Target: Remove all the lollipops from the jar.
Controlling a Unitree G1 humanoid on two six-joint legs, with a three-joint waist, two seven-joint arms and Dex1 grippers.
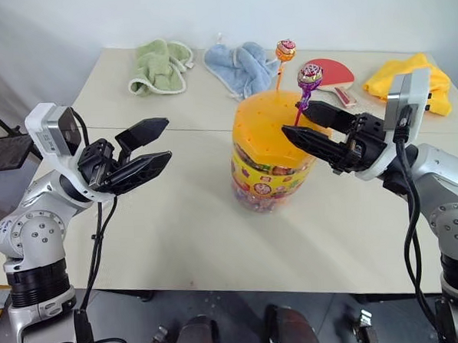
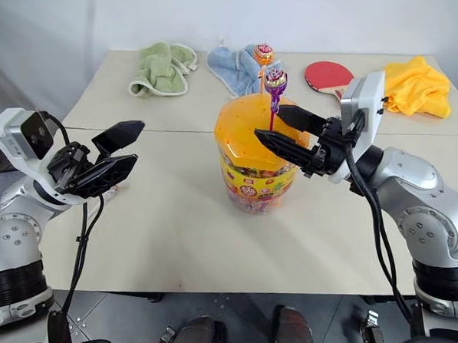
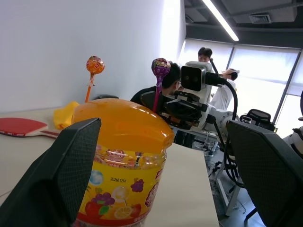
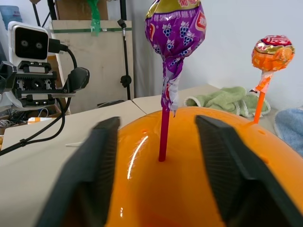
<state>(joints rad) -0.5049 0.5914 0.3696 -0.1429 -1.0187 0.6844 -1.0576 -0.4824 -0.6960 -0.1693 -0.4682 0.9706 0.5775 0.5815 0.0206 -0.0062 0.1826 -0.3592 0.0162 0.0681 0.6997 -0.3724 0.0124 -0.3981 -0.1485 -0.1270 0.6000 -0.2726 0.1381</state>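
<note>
Jar (image 1: pixel 273 165) stands mid-table (image 1: pixel 179 243), orange domed lid on, sweets visible through the clear wall. Two lollipops stand upright in the lid: purple lollipop (image 1: pixel 309 77) near the right side, orange lollipop (image 1: pixel 286 50) behind it toward the far edge.

Right gripper (image 1: pixel 298 122) is over the lid, fingers straddling the purple lollipop's stick with a gap on both sides in the right wrist view: partly closed, no contact, nothing held. The orange lollipop is beyond the right finger, well outside the jaws.

Left gripper (image 1: pixel 164 141) sits well to the jar's left, off the table surface, fingers spread wide and empty, pointing at the jar; jar is straight ahead of its tips, apart.

Behind the jar: green cloth (image 1: pixel 159 66), blue cloth (image 1: pixel 243 65), red paddle (image 1: pixel 333 74), yellow cloth (image 1: pixel 408 76).
</note>
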